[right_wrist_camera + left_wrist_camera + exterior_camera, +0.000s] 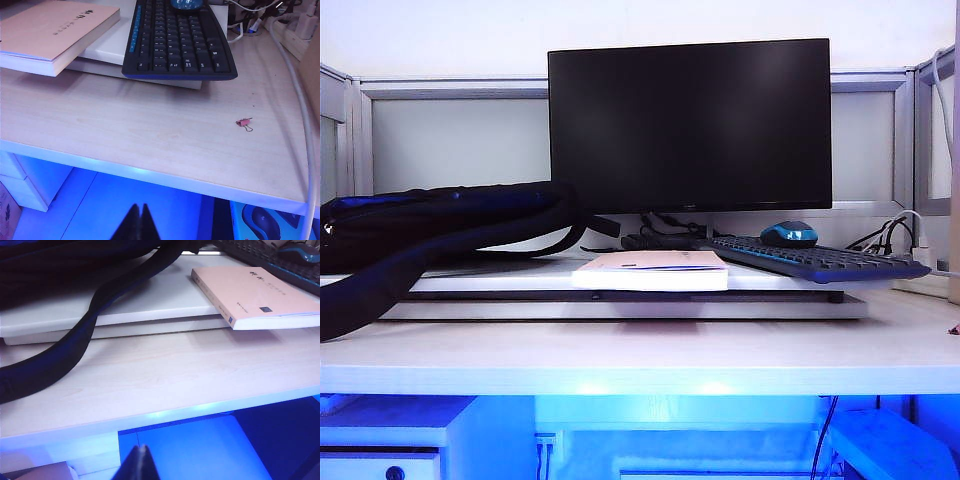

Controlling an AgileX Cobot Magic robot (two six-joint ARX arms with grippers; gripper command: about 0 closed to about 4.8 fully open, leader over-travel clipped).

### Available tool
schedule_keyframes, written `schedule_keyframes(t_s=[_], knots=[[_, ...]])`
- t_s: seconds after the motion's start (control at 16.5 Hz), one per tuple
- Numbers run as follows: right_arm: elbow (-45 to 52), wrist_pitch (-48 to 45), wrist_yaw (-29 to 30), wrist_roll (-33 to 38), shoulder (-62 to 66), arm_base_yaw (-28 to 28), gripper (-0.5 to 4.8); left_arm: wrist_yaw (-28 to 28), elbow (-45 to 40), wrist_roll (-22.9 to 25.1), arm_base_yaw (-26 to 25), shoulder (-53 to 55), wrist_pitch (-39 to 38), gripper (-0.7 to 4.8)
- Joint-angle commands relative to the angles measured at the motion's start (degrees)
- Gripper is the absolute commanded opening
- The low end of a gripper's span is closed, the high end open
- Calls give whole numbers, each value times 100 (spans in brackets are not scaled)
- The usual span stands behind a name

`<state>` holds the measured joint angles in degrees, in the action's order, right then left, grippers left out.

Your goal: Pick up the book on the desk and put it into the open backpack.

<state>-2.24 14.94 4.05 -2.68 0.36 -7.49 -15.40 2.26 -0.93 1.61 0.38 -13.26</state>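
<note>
Desk [640,355] spans whole front; monitor [690,125] at back; backpack [430,225] lies left on raised board [620,305], strap trailing over desk; keyboard [810,260] right; book [652,270] flat on board between them, corner overhanging; left gripper [141,465] and right gripper [138,222], jaws pressed together, empty, before desk's front edge

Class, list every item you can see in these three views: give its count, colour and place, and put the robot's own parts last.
book: one, pale pink, on the raised platform's front edge, overhanging it
backpack: one, black with blue lining, left on the platform, strap hanging forward
platform: one, white, on the desk
desk: one, pale wood-look
monitor: one, black, centre back
keyboard: one, black, right of the book
mouse: one, blue-black, on the keyboard
binder clip: one, pink, right on the desk
left gripper: shut, before the desk edge
right gripper: shut, before the desk edge
</note>
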Motion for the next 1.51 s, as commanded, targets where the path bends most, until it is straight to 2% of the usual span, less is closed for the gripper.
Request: schedule_keyframes(t_s=[0.06, 0.67, 0.73, 0.97, 1.03, 1.09, 1.15, 1.27, 1.33, 1.39, 1.51], knots=[[7, 17, -4, 9, -2, -2, -4, -24, -35, 7, 2, 4, -39, -5], [9, -63, 13, 227, -2, -4, -4, -26, -35, 0, -4, 4, -28, -5], [7, -68, 15, 273, -2, -4, -4, -33, -33, -225, -2, 4, 83, -5], [7, -254, 234, 459, -2, -4, 2, -48, -33, -308, -2, 4, 627, 4], [7, -417, 402, 479, -2, -4, 69, -44, -33, -752, -2, 4, 872, 99], [7, -498, 422, 601, -2, -4, 103, -46, -31, -946, -2, 4, 964, 150], [7, -608, 444, 800, -2, -4, 128, -48, -24, -1176, -2, 4, 1029, 208], [7, -855, 509, 1200, -2, -4, 132, -138, -17, -1696, -2, 4, 1220, 303], [7, -1073, 507, 1661, -2, -4, 172, -352, -17, -2044, -2, 4, 1517, 356], [7, -1316, 509, 2402, -2, -4, 231, -610, -17, -2430, -2, 4, 1912, 366], [7, -1521, 540, 3362, -2, -4, 257, -664, -17, -3082, -2, 4, 2450, 366]])
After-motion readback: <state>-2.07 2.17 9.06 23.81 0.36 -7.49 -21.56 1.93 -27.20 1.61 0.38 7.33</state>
